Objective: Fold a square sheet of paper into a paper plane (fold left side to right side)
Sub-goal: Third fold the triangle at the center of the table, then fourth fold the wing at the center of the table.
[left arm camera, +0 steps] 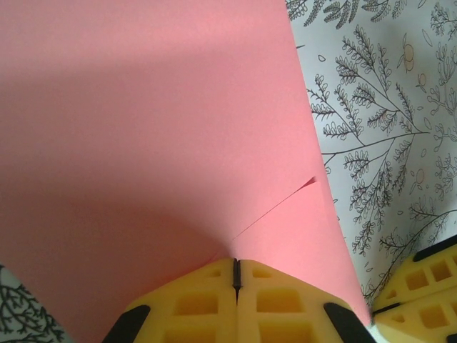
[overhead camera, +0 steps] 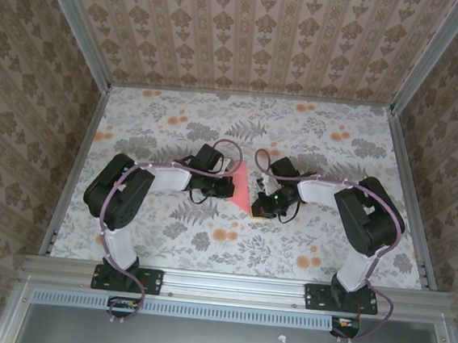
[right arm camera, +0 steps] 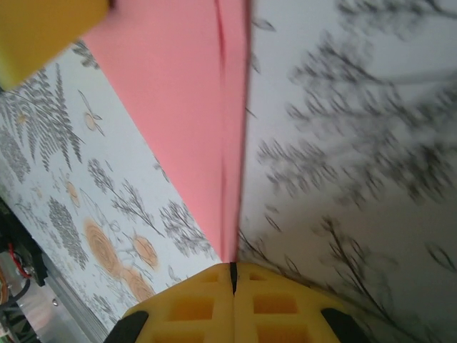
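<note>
Top external view: the two arms meet at mid-counter over the square sheet of paper, which shows as a salmon-pink wedge lying between them, its point towards the near edge.

The left claw sits at the sheet's left side and the right claw at its lower right tip. Both are clenched. In each wrist view the yellow pads meet in a tight seam, on the pink surface in the left one and at the paper's tip in the right one. Whether a layer is nipped between them or they merely press on it cannot be told.

The left wrist view shows a loose flap edge running diagonally across the pink surface, so the sheet appears already creased at least once.

The paper looks thin, light and limp. It will probably slide on the patterned counter, buckle if pushed from one side, and crumple or tear under a hard pinch. The safer hold is judged to be an outer corner or free edge, lifted gently, with the other claw pinning the sheet near the fold line.
</note>
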You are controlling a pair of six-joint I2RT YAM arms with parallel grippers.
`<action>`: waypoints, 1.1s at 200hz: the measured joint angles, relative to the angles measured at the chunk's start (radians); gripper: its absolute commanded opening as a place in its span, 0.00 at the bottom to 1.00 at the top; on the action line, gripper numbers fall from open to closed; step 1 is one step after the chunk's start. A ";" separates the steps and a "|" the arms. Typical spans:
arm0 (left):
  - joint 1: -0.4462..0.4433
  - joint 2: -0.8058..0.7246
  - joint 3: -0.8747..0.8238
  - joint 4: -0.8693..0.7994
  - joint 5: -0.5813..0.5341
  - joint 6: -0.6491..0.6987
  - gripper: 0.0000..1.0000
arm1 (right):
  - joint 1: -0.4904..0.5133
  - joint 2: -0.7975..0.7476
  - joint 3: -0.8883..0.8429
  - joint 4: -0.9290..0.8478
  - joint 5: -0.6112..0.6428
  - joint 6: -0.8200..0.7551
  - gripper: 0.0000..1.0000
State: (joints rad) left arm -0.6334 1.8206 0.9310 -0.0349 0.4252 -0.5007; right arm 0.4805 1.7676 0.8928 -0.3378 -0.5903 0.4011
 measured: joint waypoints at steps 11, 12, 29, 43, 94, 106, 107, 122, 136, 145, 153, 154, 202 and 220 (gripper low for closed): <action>0.000 0.000 0.000 0.000 0.002 0.000 0.12 | -0.005 -0.026 -0.005 -0.024 0.008 -0.001 0.05; 0.000 0.000 0.000 0.000 0.002 0.000 0.13 | -0.005 -0.027 -0.006 -0.026 0.008 0.000 0.06; 0.006 -0.009 0.002 -0.009 0.009 -0.005 0.21 | -0.013 -0.075 -0.006 -0.029 0.007 -0.004 0.22; 0.019 -0.038 0.002 -0.024 0.018 -0.012 0.27 | -0.020 -0.109 -0.003 -0.019 0.005 -0.010 0.32; 0.119 -0.295 -0.048 -0.018 0.042 -0.063 0.53 | -0.019 -0.035 0.105 0.047 -0.005 -0.060 0.48; 0.147 -0.339 -0.085 -0.013 0.042 -0.080 0.55 | -0.016 -0.006 0.132 0.063 -0.009 -0.072 0.48; 0.148 -0.341 -0.088 -0.013 0.042 -0.081 0.55 | -0.016 -0.005 0.134 0.064 -0.009 -0.073 0.48; 0.171 -0.364 -0.145 -0.006 0.042 -0.110 0.56 | -0.015 0.036 0.170 0.074 -0.016 -0.088 0.48; 0.171 -0.361 -0.189 -0.004 0.042 -0.134 0.57 | -0.014 0.083 0.207 0.082 -0.019 -0.093 0.48; 0.170 -0.359 -0.212 -0.004 0.043 -0.146 0.58 | -0.013 0.108 0.224 0.090 -0.019 -0.095 0.48; 0.169 -0.355 -0.227 -0.003 0.048 -0.159 0.59 | -0.013 0.126 0.234 0.093 -0.019 -0.099 0.48; 0.169 -0.354 -0.229 -0.003 0.048 -0.160 0.59 | -0.013 0.129 0.236 0.093 -0.019 -0.100 0.48; 0.163 -0.299 -0.235 0.041 0.065 -0.200 0.62 | -0.013 0.164 0.270 0.093 -0.016 -0.128 0.22; 0.150 -0.264 -0.222 0.051 0.075 -0.212 0.63 | -0.013 0.164 0.270 0.090 -0.013 -0.142 0.07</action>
State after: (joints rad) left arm -0.4839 1.5570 0.7086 0.0162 0.5003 -0.7124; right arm 0.4671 1.9312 1.1633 -0.2478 -0.6033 0.2592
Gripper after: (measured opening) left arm 0.623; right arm 0.161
